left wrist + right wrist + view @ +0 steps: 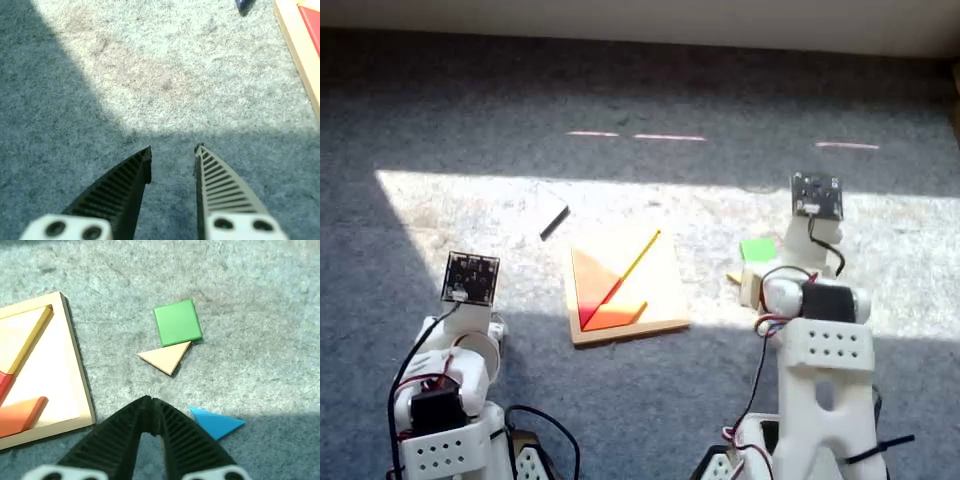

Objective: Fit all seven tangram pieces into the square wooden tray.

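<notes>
Left end effector (173, 148) apart and empty; right end effector (151, 401) closed, empty.

Nothing here can be read: no words, numbers, labels or signs. The wooden tray (665, 285) has a plain pale face, and the green square (177, 322), the tan triangle (166, 357) and the blue triangle (215, 423) on the grey carpet (250, 300) are flat colour without print.

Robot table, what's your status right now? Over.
Left gripper open, empty. Right gripper shut, empty, near blue triangle. Tray partly filled; green square, tan triangle, dark piece also outside. Nothing blocking.
</notes>
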{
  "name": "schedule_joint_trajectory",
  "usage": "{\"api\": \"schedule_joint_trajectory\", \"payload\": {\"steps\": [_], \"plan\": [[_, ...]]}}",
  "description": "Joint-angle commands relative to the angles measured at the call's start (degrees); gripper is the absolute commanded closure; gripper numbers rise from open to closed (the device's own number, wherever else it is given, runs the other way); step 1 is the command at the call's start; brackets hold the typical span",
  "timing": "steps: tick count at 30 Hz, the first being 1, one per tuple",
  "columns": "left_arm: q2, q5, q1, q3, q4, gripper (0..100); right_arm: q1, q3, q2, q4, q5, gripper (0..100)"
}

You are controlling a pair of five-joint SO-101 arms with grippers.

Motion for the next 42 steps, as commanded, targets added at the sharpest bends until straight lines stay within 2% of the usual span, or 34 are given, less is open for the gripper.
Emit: {"api": "schedule_joint_trajectory", "payload": {"steps": [1,6,10,17,21,29,37,42], "plan": [[-2.59,-0.44,-0.57,-0.31,-1.14,85,-0.84,-3.21,5.49,-4.09,0.53,97.5],[-2.59,-0.44,-0.57,-0.22,-1.14,85,-0.84,-3.65,11.21,-4.35,9.76,83.4],[-2.59,-0.44,-0.57,-0.22,-1.14,85,-1.8,-4.53,15.43,-5.76,14.86,80.4],[-2.59,-0.44,-0.57,-0.22,-1.14,85,-6.81,-7.34,25.71,-12.97,15.03,80.0],[-2.59,-0.44,-0.57,-0.22,-1.14,85,-7.25,-11.47,33.89,-16.48,15.12,80.0],[-2.59,-0.44,-0.57,-0.22,-1.14,85,-5.67,-21.14,47.52,-16.57,15.12,80.0],[-2.59,-0.44,-0.57,-0.22,-1.14,85,-2.15,-22.81,50.77,-16.48,15.3,80.3],[-2.59,-0.44,-0.57,-0.22,-1.14,85,-1.89,-23.43,50.59,-9.54,16.35,80.3]]}}
